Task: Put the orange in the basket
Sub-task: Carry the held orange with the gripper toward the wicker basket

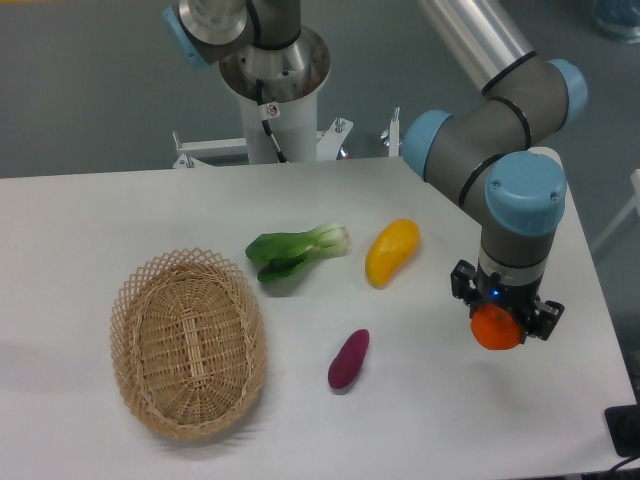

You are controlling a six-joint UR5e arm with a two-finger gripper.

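The orange (496, 329) is a small round bright orange fruit at the right side of the table, held between the fingers of my gripper (500, 322). The gripper points straight down and is shut on the orange; the fruit is held well above the table. The basket (187, 343) is a large oval tan wicker basket at the front left of the table, empty, far to the left of the gripper.
A yellow-orange mango-shaped fruit (391, 252) lies left of the gripper. A green bok choy (296, 252) lies mid-table. A purple sweet potato (348, 360) lies between the basket and the gripper. The table's right edge is close to the gripper.
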